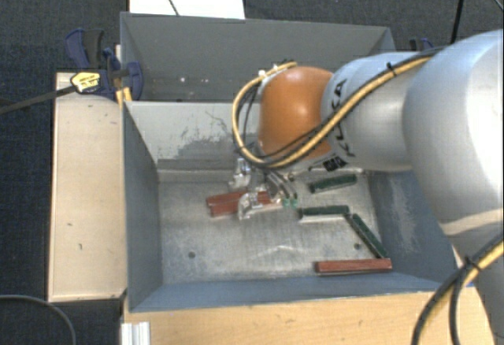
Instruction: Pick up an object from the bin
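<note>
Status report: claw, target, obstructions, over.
Claw down mid-bin, at the right end of a reddish-brown block. Dark green sticks and a brown strip lie apart, view right. Nothing visible blocking the block.

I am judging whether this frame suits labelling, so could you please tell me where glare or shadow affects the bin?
Camera view: lighting is even over the bin; glare whitens the silver arm at right; a pale sheen lies on the bin floor's middle; faint shadow sits under the gripper beside the reddish-brown block; the front brown bar is plainly lit.
</note>
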Robot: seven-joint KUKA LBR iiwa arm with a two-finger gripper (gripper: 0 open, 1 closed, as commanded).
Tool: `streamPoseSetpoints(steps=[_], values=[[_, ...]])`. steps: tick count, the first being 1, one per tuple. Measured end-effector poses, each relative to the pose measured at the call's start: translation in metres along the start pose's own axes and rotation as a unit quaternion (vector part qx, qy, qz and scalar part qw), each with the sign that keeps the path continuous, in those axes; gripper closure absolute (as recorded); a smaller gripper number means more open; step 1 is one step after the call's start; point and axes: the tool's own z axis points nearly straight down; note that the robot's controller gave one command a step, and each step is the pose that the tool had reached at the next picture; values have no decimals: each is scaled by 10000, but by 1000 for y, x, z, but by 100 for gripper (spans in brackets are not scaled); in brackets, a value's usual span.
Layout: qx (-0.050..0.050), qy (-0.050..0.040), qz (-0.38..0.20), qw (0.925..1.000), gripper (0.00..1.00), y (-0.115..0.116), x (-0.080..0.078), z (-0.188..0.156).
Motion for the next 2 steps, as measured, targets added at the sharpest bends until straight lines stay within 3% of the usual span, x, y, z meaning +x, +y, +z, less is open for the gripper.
streamPoseSetpoints(steps=[2], values=[[14,48,7,10000,100,0,2,-11]])
